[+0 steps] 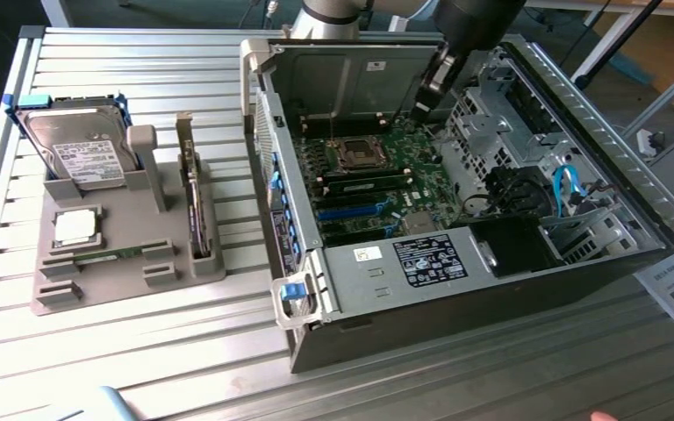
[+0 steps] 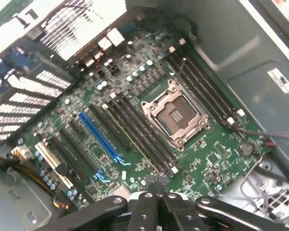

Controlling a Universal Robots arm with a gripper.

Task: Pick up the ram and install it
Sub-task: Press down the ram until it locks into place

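Arm reaches down from 12 o'clock into the open PC case (image 1: 477, 263), tilted, gripper (image 1: 423, 107) at the rear of the motherboard (image 1: 372, 180). In the wrist view the gripper (image 2: 156, 185) hovers well above the board by the black slots (image 2: 144, 132) beside the empty CPU socket (image 2: 176, 115), jaws narrow, holding nothing visible. The ram (image 1: 109, 254) stands on its long edge in the grey holder (image 1: 138, 263) on the bench (image 1: 138, 88), at 9 o'clock from the case.

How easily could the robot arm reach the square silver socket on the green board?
Probably easily. The computer case has its side open, the end effector is inside it above the green board, and nothing seems to stand between it and the socket.
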